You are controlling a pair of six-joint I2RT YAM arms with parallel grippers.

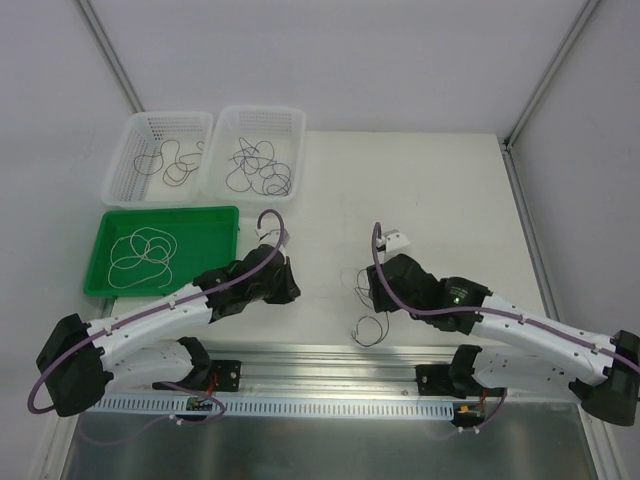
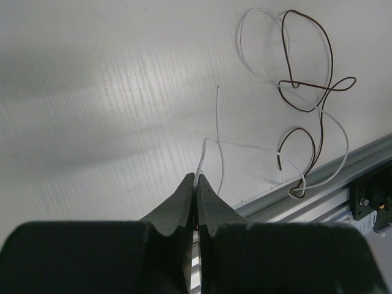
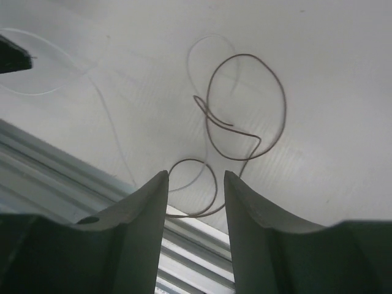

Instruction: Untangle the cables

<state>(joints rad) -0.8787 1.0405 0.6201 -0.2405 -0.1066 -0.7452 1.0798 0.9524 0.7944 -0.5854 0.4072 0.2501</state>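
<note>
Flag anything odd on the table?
Brown cable and white cable are tangled together by the front rail, a loop lying at its edge. Left pincer pinches the white end; right pincer is open.

Left tool (image 2: 195, 184) pinching white cable (image 2: 215, 144), brown cable (image 2: 318, 79) tangled beyond

A white desk (image 1: 430, 190) fills the middle of the frame, enclosed by plain white wall panels (image 1: 340, 60) with grey metal struts (image 1: 110, 55) at upper left and upper right. An aluminium rail (image 1: 330, 360) lines its lower edge. The light is soft and even.
</note>
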